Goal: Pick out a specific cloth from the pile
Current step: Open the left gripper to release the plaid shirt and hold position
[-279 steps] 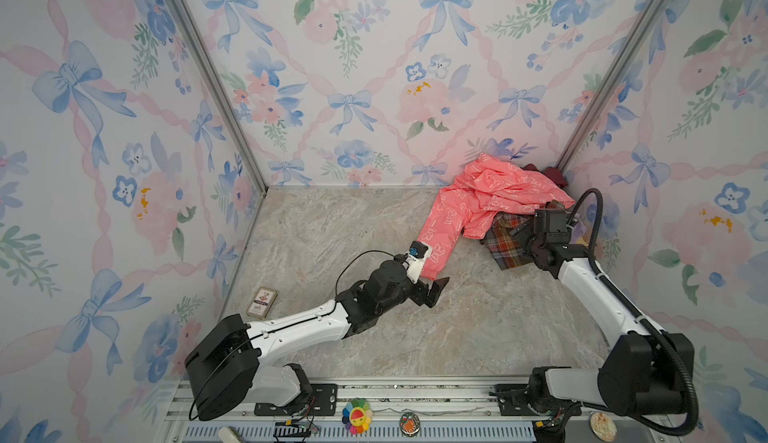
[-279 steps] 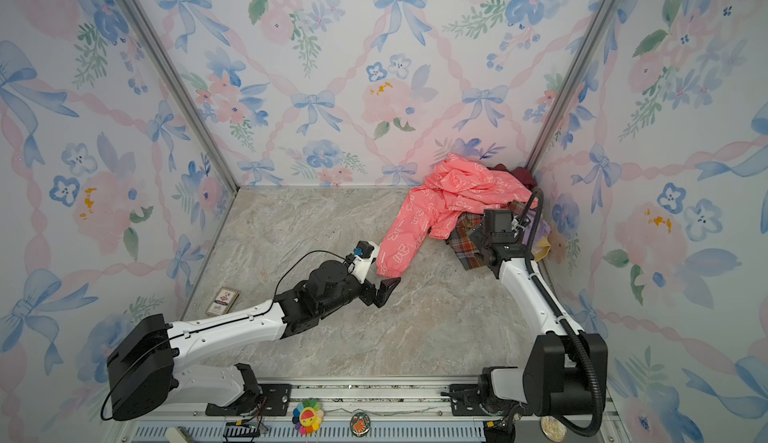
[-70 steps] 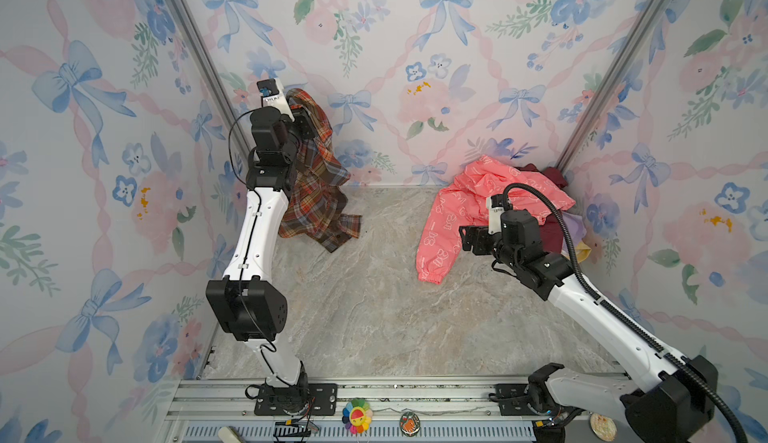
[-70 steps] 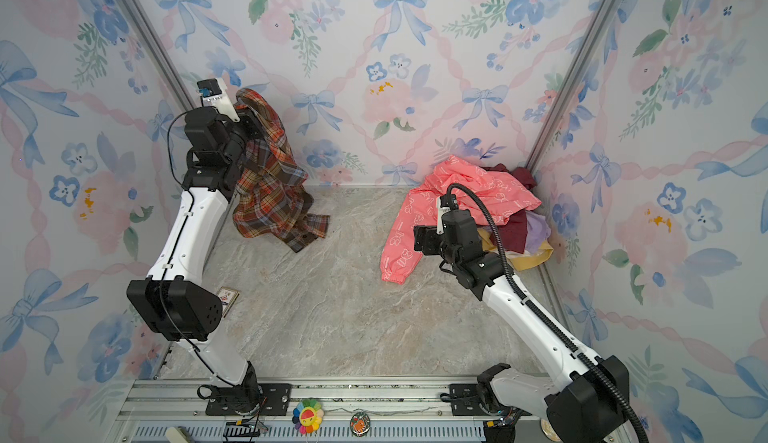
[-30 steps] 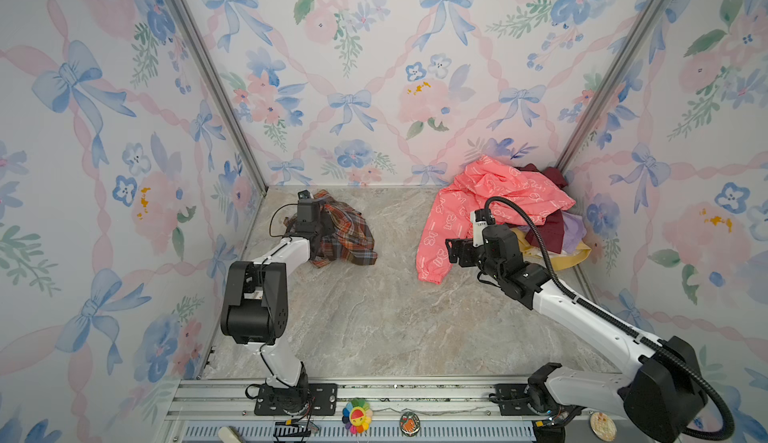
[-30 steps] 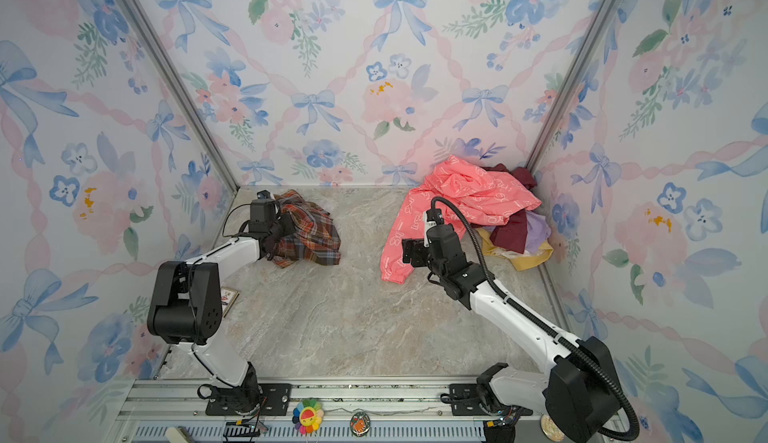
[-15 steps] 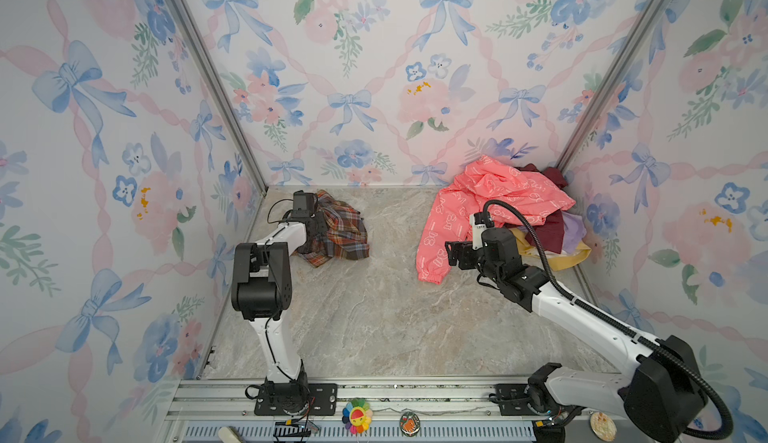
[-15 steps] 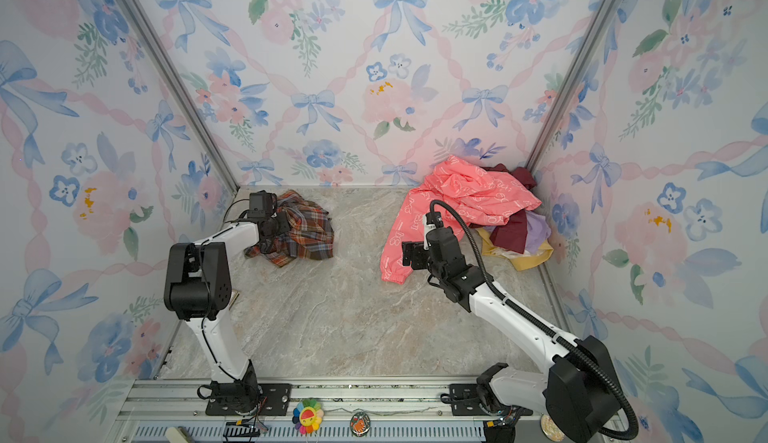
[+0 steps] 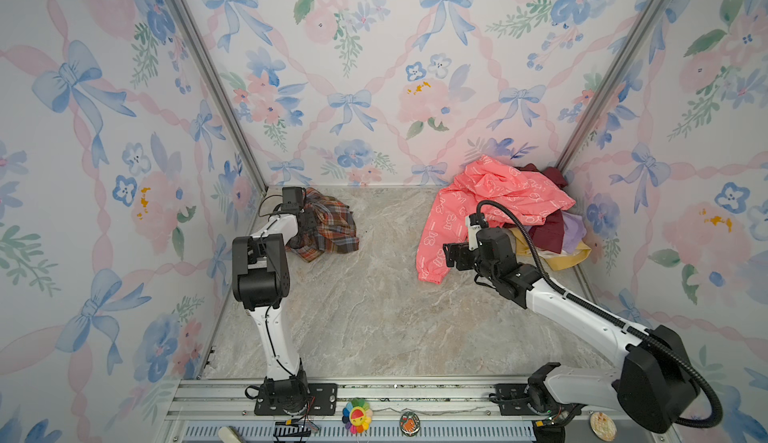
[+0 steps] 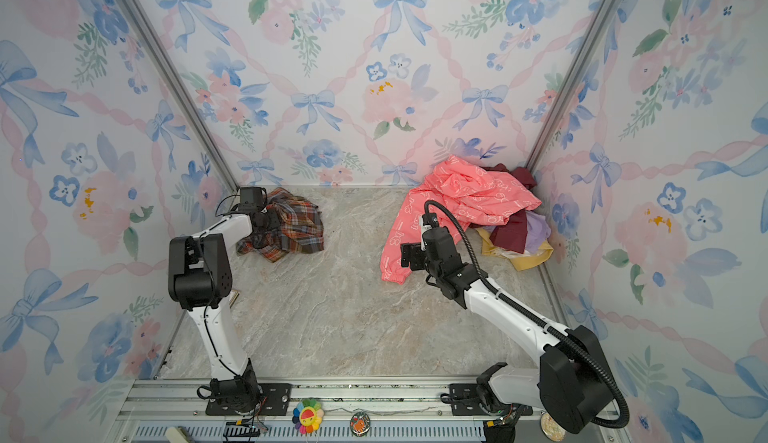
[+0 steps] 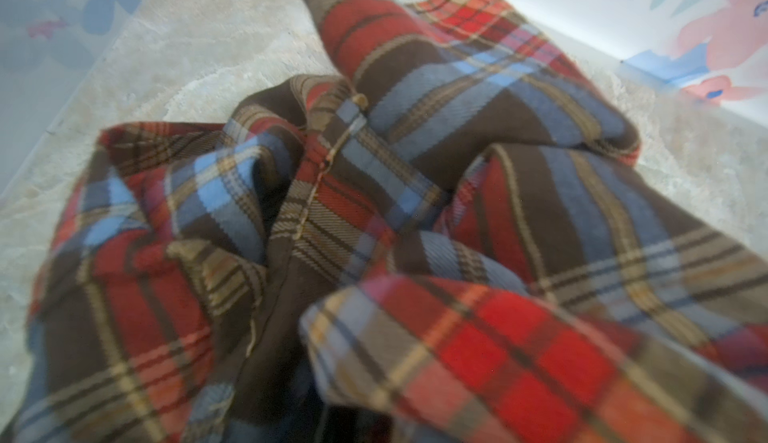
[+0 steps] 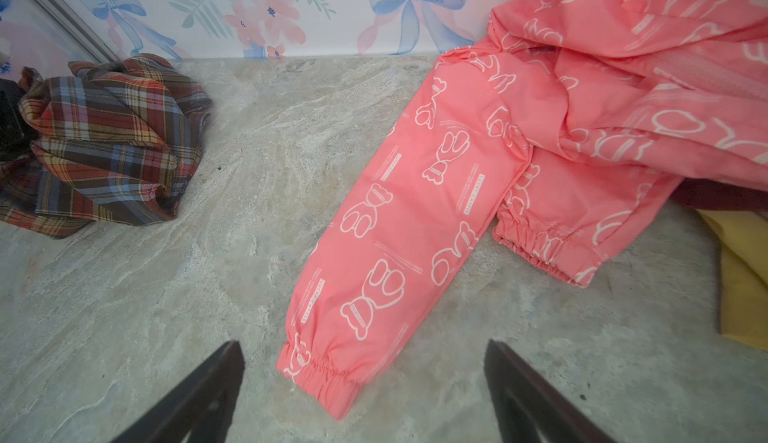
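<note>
The plaid cloth (image 9: 328, 231) (image 10: 293, 231) lies crumpled on the floor in the back left corner, apart from the pile (image 9: 544, 229). My left gripper (image 9: 306, 221) (image 10: 267, 221) is pushed into the cloth's left side. The plaid folds (image 11: 415, 212) fill the left wrist view and hide the jaws. My right gripper (image 9: 449, 256) (image 12: 365, 378) stands open well above the floor at the cuff of the coral-pink jacket (image 12: 519, 150), holding nothing. The cloth (image 12: 112, 142) also shows in the right wrist view.
The pile in the back right corner has the pink jacket (image 10: 465, 200) over maroon (image 10: 509, 233), lilac (image 10: 538, 229) and pale yellow (image 10: 523, 258) pieces. A small card (image 10: 235, 295) lies by the left wall. Trinkets (image 9: 357, 411) sit on the front rail.
The cloth, held high on the left a moment ago, now rests on the floor in the back left corner. The left arm's elbow has come down and moved forward. The right arm has moved left and turned.
</note>
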Motion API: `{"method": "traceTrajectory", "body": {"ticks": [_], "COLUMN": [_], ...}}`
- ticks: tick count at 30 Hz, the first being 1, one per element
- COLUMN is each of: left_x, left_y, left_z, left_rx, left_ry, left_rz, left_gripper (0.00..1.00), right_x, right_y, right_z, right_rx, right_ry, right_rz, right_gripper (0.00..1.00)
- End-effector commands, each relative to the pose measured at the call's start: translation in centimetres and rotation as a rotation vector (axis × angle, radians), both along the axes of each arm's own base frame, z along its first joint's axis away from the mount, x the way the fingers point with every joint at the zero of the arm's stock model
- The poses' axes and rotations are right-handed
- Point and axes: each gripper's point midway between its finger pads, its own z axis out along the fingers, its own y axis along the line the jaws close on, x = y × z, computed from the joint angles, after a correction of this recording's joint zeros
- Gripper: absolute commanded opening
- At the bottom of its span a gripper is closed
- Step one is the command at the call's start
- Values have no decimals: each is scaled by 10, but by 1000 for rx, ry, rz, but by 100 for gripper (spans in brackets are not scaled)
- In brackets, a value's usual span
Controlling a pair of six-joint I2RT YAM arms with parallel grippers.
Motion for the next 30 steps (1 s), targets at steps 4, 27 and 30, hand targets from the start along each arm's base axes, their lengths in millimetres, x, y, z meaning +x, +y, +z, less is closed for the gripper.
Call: {"method": "traceTrajectory", "body": {"ticks": [4, 27, 30], "left_x": [10, -44, -55], "left_y": [-12, -40, -44], "left_z": [43, 37, 23], "left_rx": [-86, -65, -45], "left_ry": [-84, 2, 42], "left_rz": [-6, -104, -131], "left_gripper": [58, 60, 58], "right_x": [1, -15, -16], "right_y": [-1, -9, -8], "right_z": [27, 46, 43], "right_rx": [0, 42, 54], "right_ry": [-17, -55, -53], "right_rz": [-3, -5, 0], "right_gripper": [96, 97, 97]}}
